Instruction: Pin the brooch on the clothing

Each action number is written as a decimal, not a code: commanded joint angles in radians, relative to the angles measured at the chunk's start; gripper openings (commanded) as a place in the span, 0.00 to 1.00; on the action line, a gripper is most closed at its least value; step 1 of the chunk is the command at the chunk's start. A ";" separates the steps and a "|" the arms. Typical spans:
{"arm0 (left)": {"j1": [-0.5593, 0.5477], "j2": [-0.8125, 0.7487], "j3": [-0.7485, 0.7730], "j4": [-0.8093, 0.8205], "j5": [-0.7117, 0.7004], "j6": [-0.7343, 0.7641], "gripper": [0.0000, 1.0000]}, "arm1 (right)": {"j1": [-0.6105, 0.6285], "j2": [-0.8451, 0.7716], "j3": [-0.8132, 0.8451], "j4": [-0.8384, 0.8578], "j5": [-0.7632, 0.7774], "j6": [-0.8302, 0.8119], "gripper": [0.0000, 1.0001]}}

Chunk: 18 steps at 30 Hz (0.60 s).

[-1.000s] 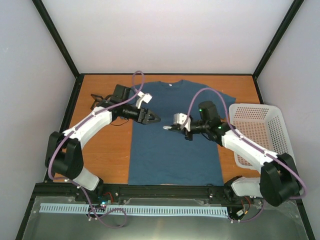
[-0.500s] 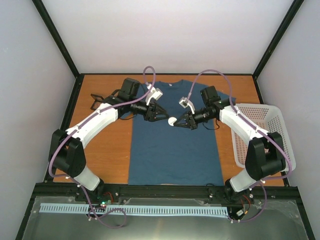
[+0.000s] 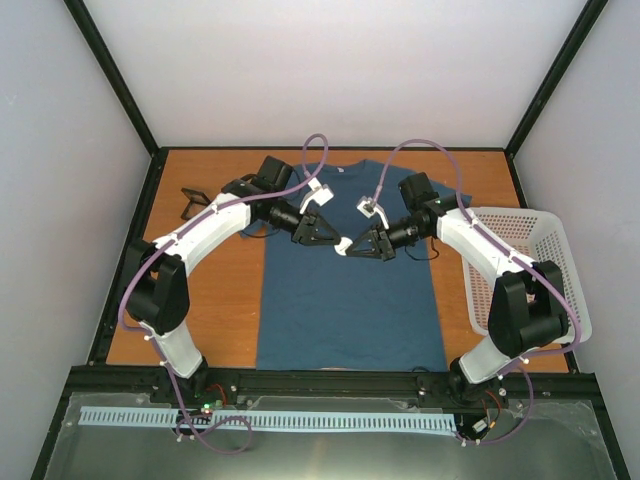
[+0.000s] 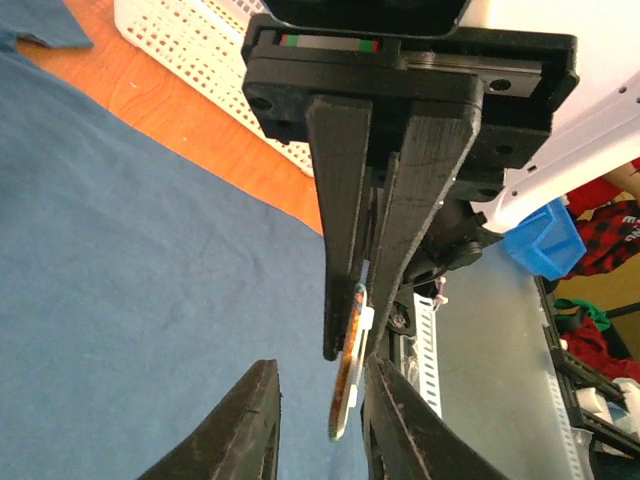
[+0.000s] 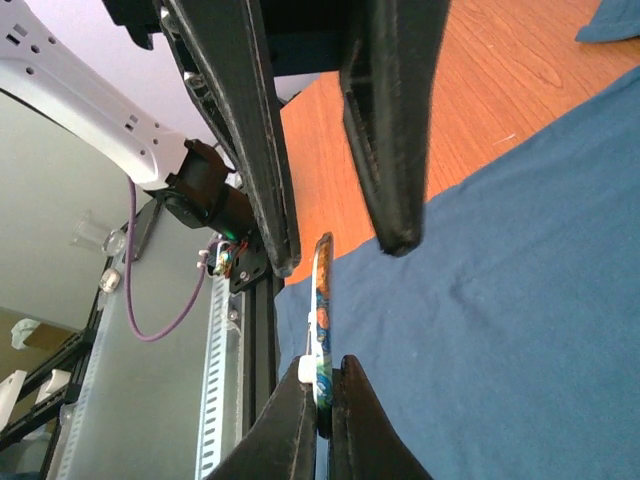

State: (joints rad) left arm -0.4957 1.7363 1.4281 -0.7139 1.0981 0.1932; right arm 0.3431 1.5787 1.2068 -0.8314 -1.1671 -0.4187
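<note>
The right gripper [image 5: 322, 388] clamps the brooch [image 5: 322, 290] edge-on, tip between left gripper's [image 5: 342, 255] parted fingers.

**Robot lab test cell**

Two white arms [image 3: 200, 235] are bolted to a metal rail [image 3: 330, 381] at 6 o'clock of an orange table [image 3: 215, 300]. Plain white walls [image 3: 340, 70] and black frame posts [image 3: 108, 68] box it in. Purple cables [image 3: 420, 142] loop off the arms. Beyond the table sits a blue bin [image 4: 545, 235].

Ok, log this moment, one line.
right gripper: jaws shut on brooch | left gripper: jaws open, straddling brooch | shirt: flat on table
</note>
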 commanded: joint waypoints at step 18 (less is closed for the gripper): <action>-0.009 -0.039 0.010 -0.013 0.016 0.021 0.01 | 0.033 -0.093 -0.032 0.212 0.187 0.225 0.23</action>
State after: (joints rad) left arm -0.4942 1.7390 1.4277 -0.7551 1.1461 0.2295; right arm 0.3725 1.5757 1.2064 -0.7547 -1.1187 -0.3111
